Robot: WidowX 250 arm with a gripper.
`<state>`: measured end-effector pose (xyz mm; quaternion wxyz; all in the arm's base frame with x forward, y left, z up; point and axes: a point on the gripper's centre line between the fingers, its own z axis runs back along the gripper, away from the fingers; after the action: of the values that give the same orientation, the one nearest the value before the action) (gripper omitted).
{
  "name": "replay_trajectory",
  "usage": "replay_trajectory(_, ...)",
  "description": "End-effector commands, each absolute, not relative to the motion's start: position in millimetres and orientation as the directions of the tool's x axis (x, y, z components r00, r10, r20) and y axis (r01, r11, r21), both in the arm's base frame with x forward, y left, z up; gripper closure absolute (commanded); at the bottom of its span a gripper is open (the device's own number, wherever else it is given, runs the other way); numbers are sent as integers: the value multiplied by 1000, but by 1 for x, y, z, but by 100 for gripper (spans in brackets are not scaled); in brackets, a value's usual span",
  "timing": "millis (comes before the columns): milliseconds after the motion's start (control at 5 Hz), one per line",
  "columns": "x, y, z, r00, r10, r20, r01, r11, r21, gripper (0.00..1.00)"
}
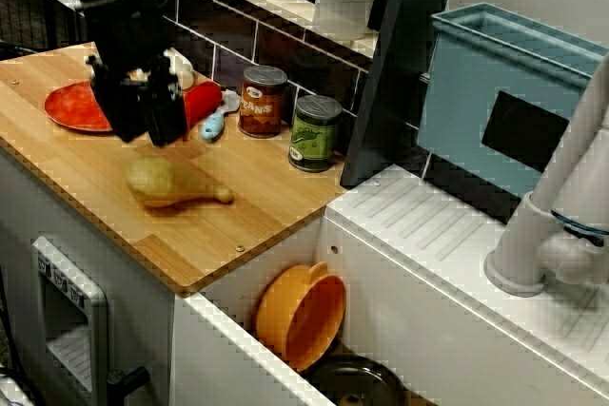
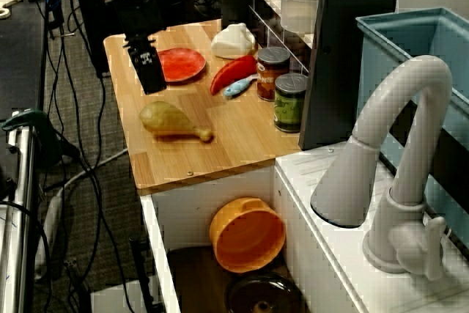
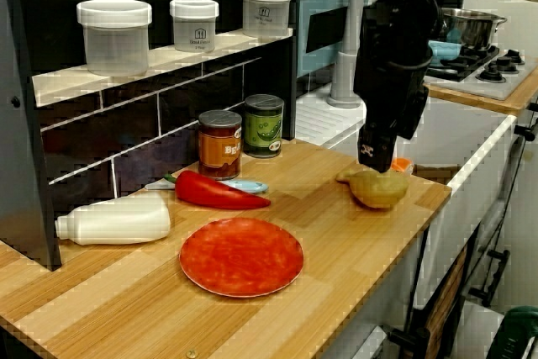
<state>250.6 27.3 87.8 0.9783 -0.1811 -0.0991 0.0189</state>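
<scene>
In the view from the sink side, we see the drumstick [image 1: 171, 183] lying at about 6 o'clock from the claw [image 1: 160, 132], near it but apart. The claw hangs above the wooden table [image 1: 276, 197] with nothing in its grasp; we cannot tell how far its fingers are parted. The drumstick is pale tan and lies flat, plump end at 9 o'clock, thin bone end at 3 o'clock, with the red plate [image 1: 68, 106] at its 10 o'clock
</scene>
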Motion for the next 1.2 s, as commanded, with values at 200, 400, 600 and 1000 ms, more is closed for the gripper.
replay_trajectory(200, 244, 86, 100, 944, 2, 329, 98, 954, -285, 0)
replay_trajectory(400, 237, 101, 98, 933, 4, 360, 102, 956, -274, 0)
replay_trajectory(600, 232, 111, 95, 920, 20, 392, 95, 958, -272, 0)
replay_trajectory(1000, 232, 102, 60, 906, -26, 423, 116, 975, -188, 100)
